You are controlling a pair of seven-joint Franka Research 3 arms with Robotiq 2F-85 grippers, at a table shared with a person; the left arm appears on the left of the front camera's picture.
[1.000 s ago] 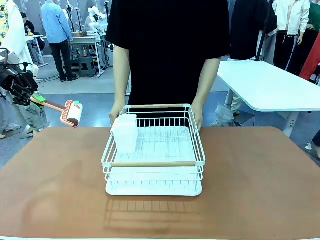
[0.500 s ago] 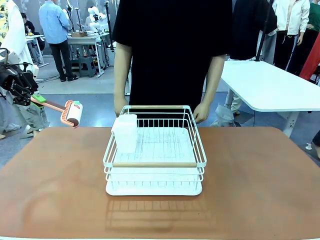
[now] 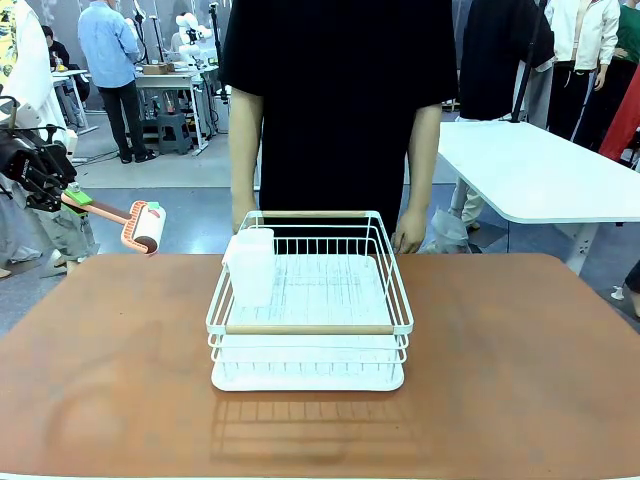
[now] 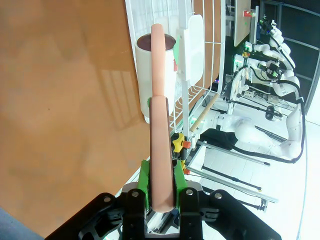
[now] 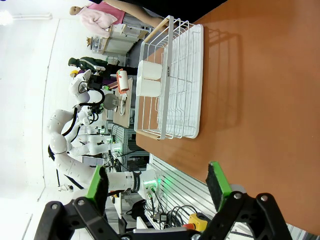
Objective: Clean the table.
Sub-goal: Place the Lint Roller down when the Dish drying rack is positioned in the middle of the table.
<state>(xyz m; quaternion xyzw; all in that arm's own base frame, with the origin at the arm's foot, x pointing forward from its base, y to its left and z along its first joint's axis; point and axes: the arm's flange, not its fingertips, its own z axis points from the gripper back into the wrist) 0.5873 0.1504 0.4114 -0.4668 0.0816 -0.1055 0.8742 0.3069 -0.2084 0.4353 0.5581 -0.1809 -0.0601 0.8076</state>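
Looks like a robotics lab or demo hall, not anyone's home. Behind the brown table (image 3: 520, 340) there's a workbench (image 3: 170, 85) loaded with gear and a white robot (image 3: 190, 30), plus people standing around on a bare grey floor (image 3: 180, 170). The left wrist view also catches white robot arms (image 4: 280, 95) on metal frames, with cables hanging about.
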